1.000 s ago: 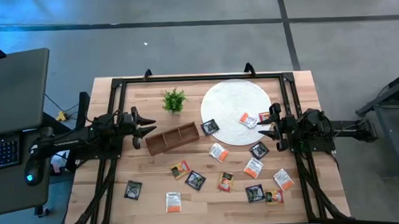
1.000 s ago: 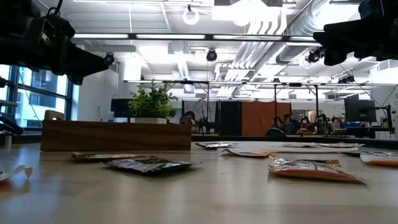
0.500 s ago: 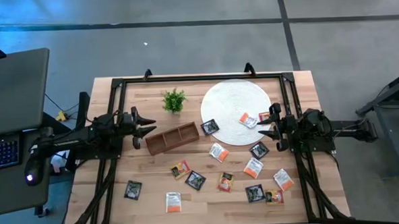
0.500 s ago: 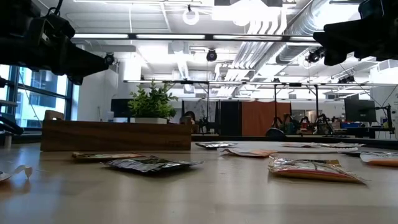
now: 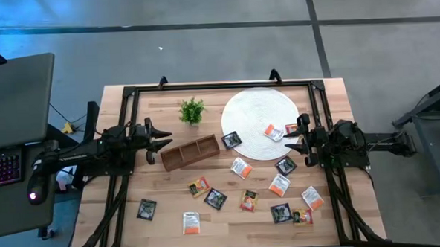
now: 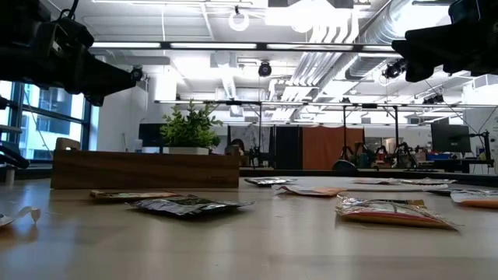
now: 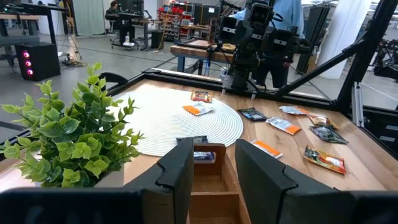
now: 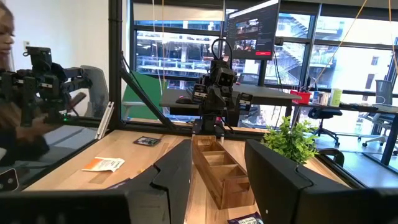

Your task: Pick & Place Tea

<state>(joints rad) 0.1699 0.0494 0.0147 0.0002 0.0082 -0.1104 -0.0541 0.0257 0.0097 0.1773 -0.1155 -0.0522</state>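
Several small flat tea sachets, orange-and-white and black, lie scattered on the wooden table (image 5: pixel 172 215): one black (image 5: pixel 232 139) and two orange (image 5: pixel 272 131) on the white disc (image 5: pixel 257 111), others such as (image 5: pixel 241 167), (image 5: pixel 215 198), (image 5: pixel 281 212) toward the near edge. My left gripper (image 5: pixel 163 137) (image 7: pixel 214 177) hovers open at the table's left, just left of the brown divided tray (image 5: pixel 190 151). My right gripper (image 5: pixel 298 135) (image 8: pixel 217 180) hovers open at the right, above the disc's right rim. Neither has anything between its fingers.
A small green plant (image 5: pixel 192 110) stands behind the tray, near the far edge. A black frame (image 5: pixel 218 85) runs around the table. In the low view sachets (image 6: pixel 191 204) (image 6: pixel 393 211) lie flat in front of the tray (image 6: pixel 144 169). People show beyond the table (image 7: pixel 287 12) (image 8: pixel 9 37).
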